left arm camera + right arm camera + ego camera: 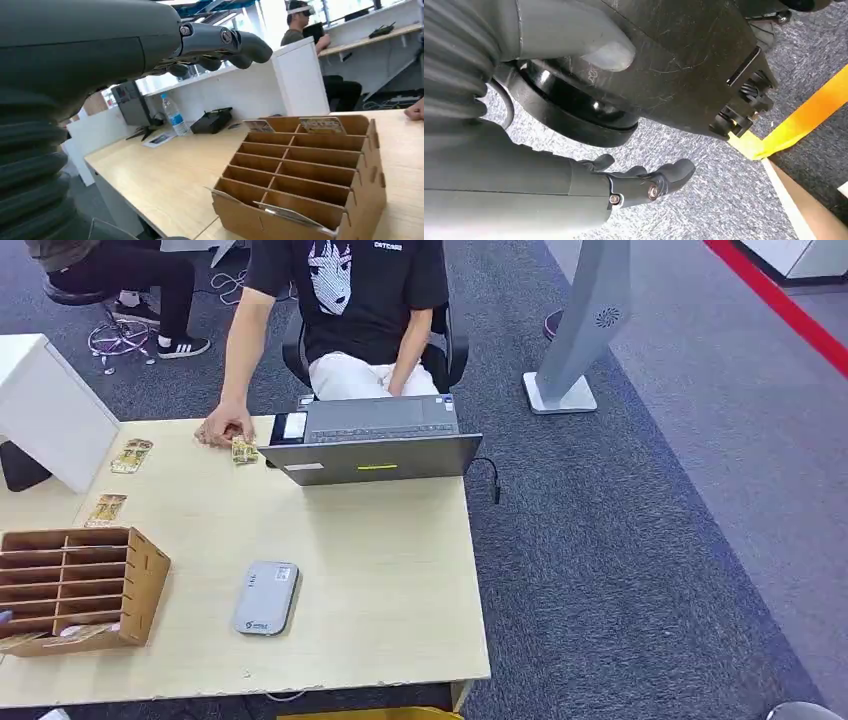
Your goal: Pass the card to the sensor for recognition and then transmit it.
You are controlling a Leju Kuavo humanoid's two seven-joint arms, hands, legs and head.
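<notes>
A grey flat sensor lies on the light wooden table, right of a wooden slotted organizer. Cards stand in the organizer's slots and one lies in a front slot. Two loose cards lie on the table behind it. A seated person presses a hand on another card beside the laptop. My left hand hovers beside the organizer, fingers loosely apart, holding nothing. My right hand hangs over the carpet, fingers stretched out and empty.
An open laptop stands at the table's far edge in front of the person. A white box sits at the far left. A grey floor stand rises on the carpet to the right. A yellow strap stretches above the floor.
</notes>
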